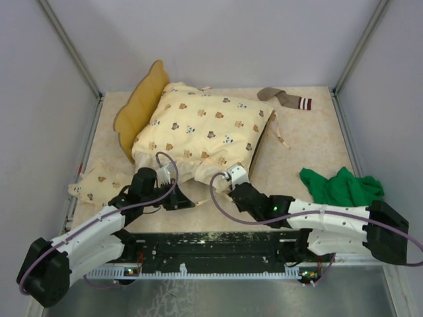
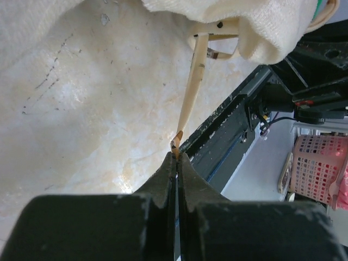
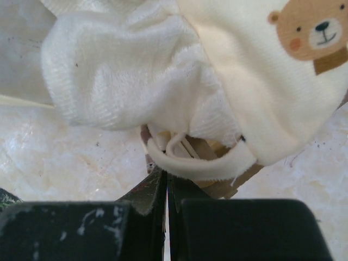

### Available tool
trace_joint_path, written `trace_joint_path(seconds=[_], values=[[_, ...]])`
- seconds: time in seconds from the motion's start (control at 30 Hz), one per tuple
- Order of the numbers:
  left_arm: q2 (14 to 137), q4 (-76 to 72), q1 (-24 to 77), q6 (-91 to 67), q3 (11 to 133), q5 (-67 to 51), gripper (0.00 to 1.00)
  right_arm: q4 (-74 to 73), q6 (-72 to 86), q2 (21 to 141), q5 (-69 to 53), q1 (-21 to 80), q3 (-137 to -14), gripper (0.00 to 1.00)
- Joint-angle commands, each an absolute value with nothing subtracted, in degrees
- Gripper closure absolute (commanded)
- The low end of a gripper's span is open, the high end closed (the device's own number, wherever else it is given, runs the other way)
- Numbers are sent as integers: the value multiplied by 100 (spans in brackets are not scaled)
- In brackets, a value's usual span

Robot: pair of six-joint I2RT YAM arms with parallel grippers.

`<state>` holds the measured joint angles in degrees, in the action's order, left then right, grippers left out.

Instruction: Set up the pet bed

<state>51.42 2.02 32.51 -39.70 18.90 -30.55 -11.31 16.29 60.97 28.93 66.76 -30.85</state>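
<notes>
The pet bed stands at the table's middle; its wavy light-wood headboard (image 1: 141, 105) shows at the left and a dark side (image 1: 262, 146) at the right. A cream bear-print quilt (image 1: 201, 129) covers it. My left gripper (image 1: 191, 201) is at the quilt's near edge. In the left wrist view it (image 2: 176, 156) is shut on the end of a thin tan tie ribbon (image 2: 192, 89) that hangs from the quilt (image 2: 261, 27). My right gripper (image 1: 225, 182) is at the quilt's near corner. In the right wrist view it (image 3: 166, 175) is shut on a cream strap loop (image 3: 202, 167) under the quilt (image 3: 261, 76).
A small bear-print pillow (image 1: 99, 180) lies at the left edge. A green cloth (image 1: 340, 187) lies at the right. A brown striped sock (image 1: 284, 98) lies at the back right. The black front rail (image 1: 218, 246) runs just in front of both grippers. Walls enclose the table.
</notes>
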Motion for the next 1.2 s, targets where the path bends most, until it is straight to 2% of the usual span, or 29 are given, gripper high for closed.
trace_joint_path(seconds=[0.0,0.37,0.47,0.6,0.67,0.77,0.87,0.93,1.0,1.17], values=[[5011,-133,3261,-4164,1692,-3323,100,-714,1583,6305,3239,6653,-3479,100],[4908,-135,3261,-4235,1608,-3379,100,2368,-823,6690,3319,6645,-2570,100],[4914,-133,3261,-4236,1608,-3379,100,2260,-1060,6753,3356,6647,-2603,100],[4923,-155,3261,-4269,1567,-3363,99,2807,-1300,6670,3206,6645,-2239,100],[4930,-99,3261,-4263,1594,-3321,88,2940,-1430,6630,3096,6651,-2121,100],[4918,-99,3261,-4231,1734,-3338,63,3405,-1780,6595,2736,6641,-1835,100],[4882,-267,3269,-4264,1953,-3403,49,3402,-2120,6502,2433,6621,-1635,100],[4804,-904,3283,-4543,1898,-3568,43,3585,-2269,6265,1926,6488,-1415,100],[4784,-1648,3287,-4901,1733,-3631,42,3792,-2474,6139,1618,6365,-1287,100],[5390,-1744,3305,-4787,2012,-3591,41,3687,-2886,6118,1626,6363,-1372,100]])
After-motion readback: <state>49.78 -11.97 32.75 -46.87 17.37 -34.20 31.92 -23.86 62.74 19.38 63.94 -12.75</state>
